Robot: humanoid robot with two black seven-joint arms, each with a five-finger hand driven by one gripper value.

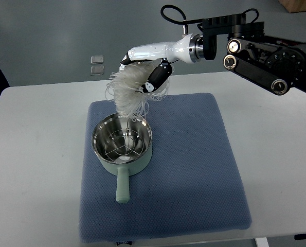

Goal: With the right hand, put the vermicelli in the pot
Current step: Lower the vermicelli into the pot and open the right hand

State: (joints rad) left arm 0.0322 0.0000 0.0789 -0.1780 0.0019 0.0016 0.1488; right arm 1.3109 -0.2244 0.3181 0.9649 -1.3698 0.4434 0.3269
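Surface: white table [34, 154] under a grey floor background; two small clear square objects [96, 65] lie on the floor beyond the far edge.
Mat: blue-grey textured cloth mat [194, 170] lies on the table, roughly centred, corners rounded.
Pot: pale green pot with a shiny steel inside [123, 144] sits on the mat's left half, its straight green handle pointing toward the near edge. A wire steamer rack [123, 142] lies inside.
Vermicelli: white tangled bundle of thin vermicelli strands [128, 90], held up in the air above the pot's far rim. Loose strands hang down, and the lowest ones reach into the pot's opening. Loops stick out to the left and right of the bundle.
Right hand: white-shelled robot right hand with black fingers [145, 69], arm coming in from the upper right. Fingers are curled tight around the top of the vermicelli bundle, palm down.
Right arm: black jointed links and cables at top right, above the table's far edge.
Left edge: dark shape at the far left border, can't tell what it is.
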